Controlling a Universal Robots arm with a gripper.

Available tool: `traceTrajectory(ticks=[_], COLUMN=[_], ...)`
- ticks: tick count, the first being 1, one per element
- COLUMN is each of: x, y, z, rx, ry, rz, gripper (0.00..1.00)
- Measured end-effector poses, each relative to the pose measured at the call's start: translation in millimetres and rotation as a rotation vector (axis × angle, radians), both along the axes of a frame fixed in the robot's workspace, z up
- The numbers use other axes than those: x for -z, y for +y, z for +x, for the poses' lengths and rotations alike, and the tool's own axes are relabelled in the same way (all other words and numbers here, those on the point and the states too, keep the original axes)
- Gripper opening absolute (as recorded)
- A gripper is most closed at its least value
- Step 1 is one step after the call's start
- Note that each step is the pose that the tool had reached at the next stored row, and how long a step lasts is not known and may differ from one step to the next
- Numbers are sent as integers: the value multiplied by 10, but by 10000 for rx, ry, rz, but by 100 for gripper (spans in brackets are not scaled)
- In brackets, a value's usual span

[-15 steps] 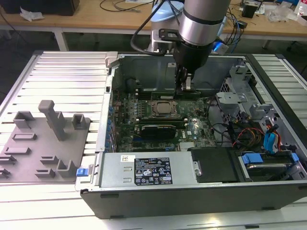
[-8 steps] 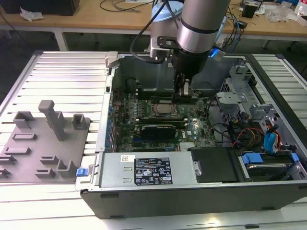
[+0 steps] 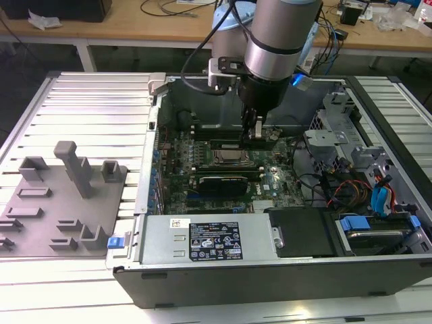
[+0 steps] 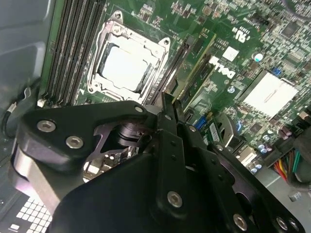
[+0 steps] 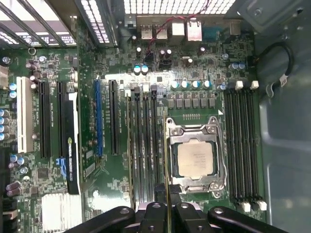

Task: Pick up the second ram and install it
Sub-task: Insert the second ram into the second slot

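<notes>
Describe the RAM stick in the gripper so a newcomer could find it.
Inside the open computer case, find the silver processor socket on the green motherboard. Beside it, the gripper pinches the second ram, a thin green board seen edge-on, unlike the black slot rails.

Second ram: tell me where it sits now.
In the first wrist view, the second ram stands edge-on in the gripper, beside the processor socket.

Matt grey ribbed metal table (image 3: 88, 101)

I see the second ram (image 5: 167, 191) edge-on in the first wrist view, its broad face in the other views | gripper (image 5: 167, 213) cut by frame edge | slot (image 3: 233, 144) beneath hidden by arm in exterior view
</notes>
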State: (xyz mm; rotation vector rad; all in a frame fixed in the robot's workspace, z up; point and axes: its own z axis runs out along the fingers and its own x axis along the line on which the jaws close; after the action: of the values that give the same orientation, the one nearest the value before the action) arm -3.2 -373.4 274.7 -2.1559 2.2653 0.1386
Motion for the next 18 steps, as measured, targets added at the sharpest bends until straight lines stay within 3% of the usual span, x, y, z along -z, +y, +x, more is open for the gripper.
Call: traceTrajectory(ticks=[2, 4, 7, 11, 14, 18], x=[16, 102, 177, 335, 366, 409], y=[-14, -36, -42, -78, -77, -77], z=[-44, -125, -142, -195, -209, -210], rx=[0, -1, -1, -1, 0, 1], ry=[-1, -1, -1, 0, 0, -1], rz=[1, 2, 2, -21, -103, -120], gripper=[13, 13, 13, 13, 13, 13])
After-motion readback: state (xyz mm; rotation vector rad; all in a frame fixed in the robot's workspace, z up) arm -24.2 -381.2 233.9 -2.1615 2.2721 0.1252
